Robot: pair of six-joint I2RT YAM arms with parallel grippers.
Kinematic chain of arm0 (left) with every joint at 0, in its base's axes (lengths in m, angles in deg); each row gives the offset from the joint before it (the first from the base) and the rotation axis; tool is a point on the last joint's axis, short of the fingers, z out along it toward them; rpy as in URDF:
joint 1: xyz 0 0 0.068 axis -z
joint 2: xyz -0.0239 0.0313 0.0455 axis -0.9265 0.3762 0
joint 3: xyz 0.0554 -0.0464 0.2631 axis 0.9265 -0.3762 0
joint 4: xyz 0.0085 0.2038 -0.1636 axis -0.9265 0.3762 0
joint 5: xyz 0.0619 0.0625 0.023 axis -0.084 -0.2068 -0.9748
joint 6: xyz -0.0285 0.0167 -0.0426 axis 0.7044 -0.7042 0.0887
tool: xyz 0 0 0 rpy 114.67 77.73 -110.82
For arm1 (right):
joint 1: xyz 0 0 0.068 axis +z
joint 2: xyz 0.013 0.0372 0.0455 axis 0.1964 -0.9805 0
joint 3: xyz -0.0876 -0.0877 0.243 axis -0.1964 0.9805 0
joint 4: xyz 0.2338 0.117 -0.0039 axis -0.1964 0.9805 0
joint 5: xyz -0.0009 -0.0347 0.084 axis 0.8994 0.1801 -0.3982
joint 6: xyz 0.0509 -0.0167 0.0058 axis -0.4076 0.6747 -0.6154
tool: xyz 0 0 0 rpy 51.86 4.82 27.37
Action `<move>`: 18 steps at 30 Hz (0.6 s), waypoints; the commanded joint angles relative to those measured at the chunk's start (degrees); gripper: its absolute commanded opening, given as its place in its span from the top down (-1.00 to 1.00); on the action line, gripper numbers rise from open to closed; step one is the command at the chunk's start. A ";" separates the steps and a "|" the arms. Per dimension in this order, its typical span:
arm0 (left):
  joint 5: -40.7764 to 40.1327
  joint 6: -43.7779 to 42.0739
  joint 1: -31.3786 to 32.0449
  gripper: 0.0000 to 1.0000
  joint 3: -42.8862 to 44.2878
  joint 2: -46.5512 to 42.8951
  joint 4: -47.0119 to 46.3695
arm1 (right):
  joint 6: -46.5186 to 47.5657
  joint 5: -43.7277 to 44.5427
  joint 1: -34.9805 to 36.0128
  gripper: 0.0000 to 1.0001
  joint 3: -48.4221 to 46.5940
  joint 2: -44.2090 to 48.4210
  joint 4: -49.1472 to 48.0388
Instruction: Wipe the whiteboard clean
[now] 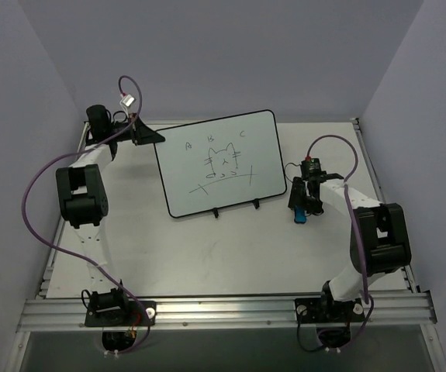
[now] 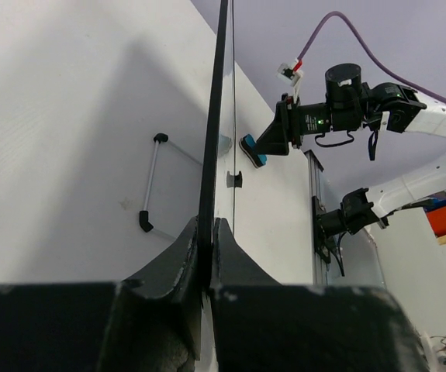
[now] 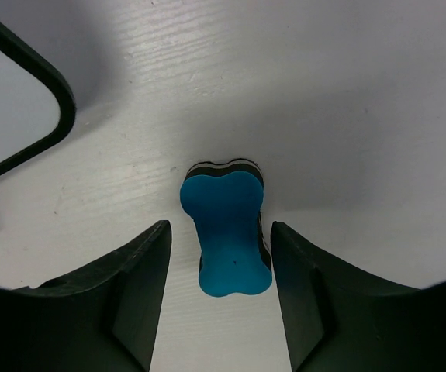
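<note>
The whiteboard stands tilted on two black feet mid-table, with letters A, B, C and a cat drawing on it. My left gripper is shut on the board's left edge; in the left wrist view the edge runs up from between my closed fingers. The blue eraser lies on the table right of the board. My right gripper is open and straddles the eraser without touching it; it also shows in the top view and in the left wrist view.
A wire stand leg sits behind the board. A corner of the board's black frame is at the upper left of the right wrist view. Metal rails run along the table's near edge, and grey walls enclose the cell.
</note>
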 commanded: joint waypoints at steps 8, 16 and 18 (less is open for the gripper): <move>-4.52 30.39 -1.65 0.95 -1.86 2.56 -52.66 | 0.50 2.35 1.96 0.24 -0.01 -1.48 1.21; -3.64 26.46 -1.47 0.95 -2.03 1.86 -48.10 | 0.59 2.78 3.11 0.79 0.17 -0.78 1.20; -3.64 25.84 -1.30 0.95 -2.21 2.04 -47.31 | 0.32 3.05 3.55 0.84 0.00 0.70 1.56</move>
